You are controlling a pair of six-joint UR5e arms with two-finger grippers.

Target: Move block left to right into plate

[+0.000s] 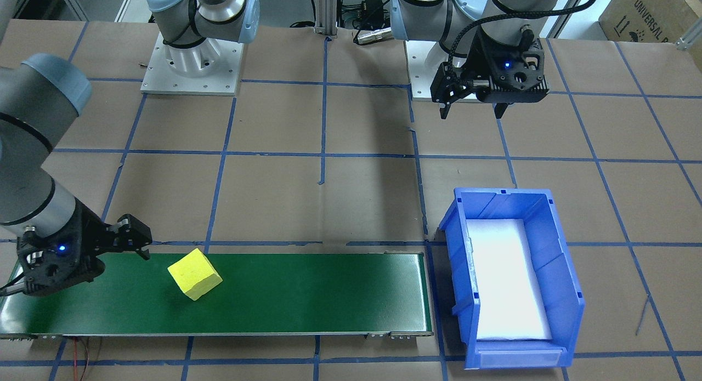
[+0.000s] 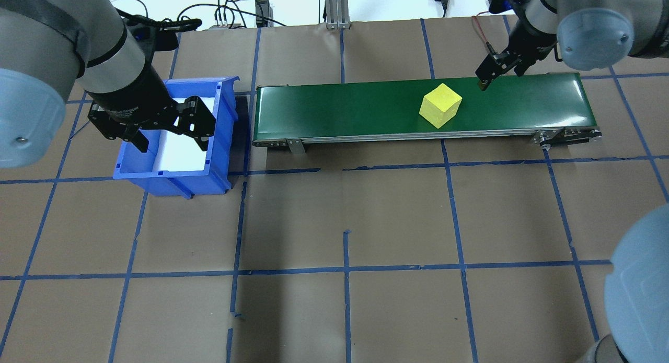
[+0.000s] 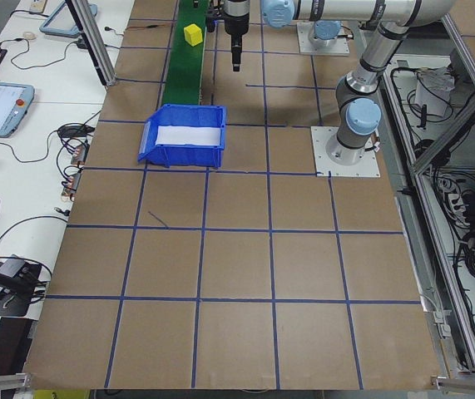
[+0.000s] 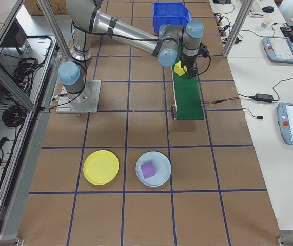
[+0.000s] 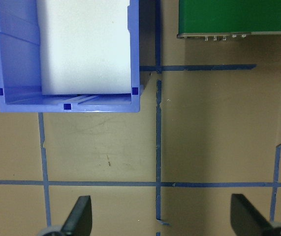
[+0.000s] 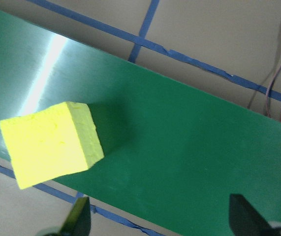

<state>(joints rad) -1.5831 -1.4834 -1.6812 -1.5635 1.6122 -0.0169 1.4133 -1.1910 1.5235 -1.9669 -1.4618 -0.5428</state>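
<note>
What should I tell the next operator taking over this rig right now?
Left gripper: jaws open, empty, hanging above the table beside the blue plastic bin.
Right gripper: jaws open, empty, over the green conveyor belt beside the yellow foam block.
The block lies on the belt, not gripped.
The round yellow plastic plate is empty; a pale blue plate beside it holds a purple block.
Done: nothing placed.
Left: grasp the yellow block, carry it into the yellow plate.

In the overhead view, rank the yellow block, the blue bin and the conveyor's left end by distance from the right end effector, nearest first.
1. Yellow block: on the belt, just left of the right end effector.
2. Conveyor's left end: mid-table.
3. Blue bin: far left, beside the left arm.
</note>
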